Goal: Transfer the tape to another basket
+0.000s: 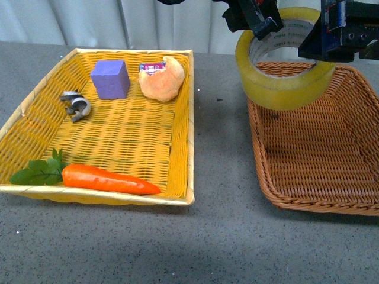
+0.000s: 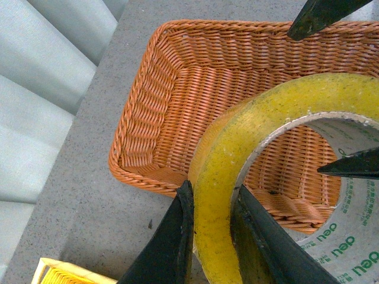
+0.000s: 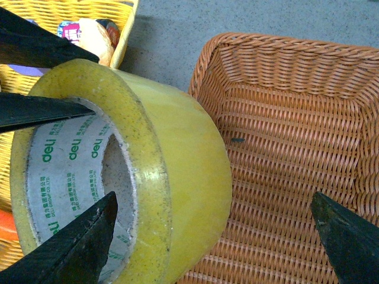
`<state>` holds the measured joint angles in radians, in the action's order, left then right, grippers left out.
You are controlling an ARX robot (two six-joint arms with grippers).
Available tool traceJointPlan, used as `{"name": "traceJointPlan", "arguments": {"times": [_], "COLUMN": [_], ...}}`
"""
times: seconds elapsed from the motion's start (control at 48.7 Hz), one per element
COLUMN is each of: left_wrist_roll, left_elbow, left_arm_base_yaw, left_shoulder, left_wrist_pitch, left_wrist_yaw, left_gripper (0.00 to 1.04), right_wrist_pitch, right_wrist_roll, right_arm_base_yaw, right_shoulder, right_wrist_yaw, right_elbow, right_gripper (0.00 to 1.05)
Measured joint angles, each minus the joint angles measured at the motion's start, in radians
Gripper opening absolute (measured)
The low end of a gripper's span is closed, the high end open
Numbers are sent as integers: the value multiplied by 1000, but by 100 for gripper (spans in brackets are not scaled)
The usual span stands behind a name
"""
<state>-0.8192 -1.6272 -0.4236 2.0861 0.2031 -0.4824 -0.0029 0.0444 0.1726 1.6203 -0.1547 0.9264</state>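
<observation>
Yellow tape (image 1: 284, 77), green "deli" printed on its white core: left gripper (image 2: 213, 189) is clamping its wall, right gripper (image 3: 213, 196) is straddling it unclosed, above the brown basket (image 1: 320, 148).

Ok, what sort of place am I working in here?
Likely a lab test bench: a grey speckled table, pale curtain behind, and a yellow basket of props like a carrot and purple cube.

our front camera looks forward and down across the table (image 1: 219, 248), taking in the yellow basket (image 1: 118, 136) and the brown basket (image 1: 320, 154) side by side. our two wrist cameras hang close above, looking steeply down; all three views share the tape (image 1: 284, 89) and the brown basket.
</observation>
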Motion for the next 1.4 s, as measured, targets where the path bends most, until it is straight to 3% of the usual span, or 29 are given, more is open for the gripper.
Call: {"name": "traceJointPlan", "arguments": {"times": [0.513, 0.616, 0.698, 0.945, 1.109, 1.273, 1.397], "left_wrist_roll": [8, 39, 64, 193, 253, 401, 534], "left_elbow": [0, -1, -2, 1, 84, 211, 288], "left_arm_base_yaw": [-3, -42, -60, -25, 30, 119, 200], "left_shoulder": [1, -7, -12, -67, -132, -140, -174], "left_wrist_pitch": [0, 9, 5, -106, -251, -447, -512], "left_wrist_yaw": [-4, 201, 233, 232, 364, 619, 724], "left_gripper": [15, 14, 15, 68, 99, 98, 98], "right_wrist_pitch": [-12, -23, -28, -29, -27, 2, 19], "right_wrist_roll": [64, 84, 84, 43, 6, -24, -49], "right_arm_base_yaw": [5, 5, -3, -71, -119, -153, -155], "right_shoulder": [6, 16, 27, 126, 217, 307, 370], "right_wrist_yaw": [-6, 23, 27, 55, 64, 71, 93], "right_elbow": [5, 10, 18, 65, 104, 129, 138], "right_gripper": [29, 18, 16, 15, 15, 15, 15]}}
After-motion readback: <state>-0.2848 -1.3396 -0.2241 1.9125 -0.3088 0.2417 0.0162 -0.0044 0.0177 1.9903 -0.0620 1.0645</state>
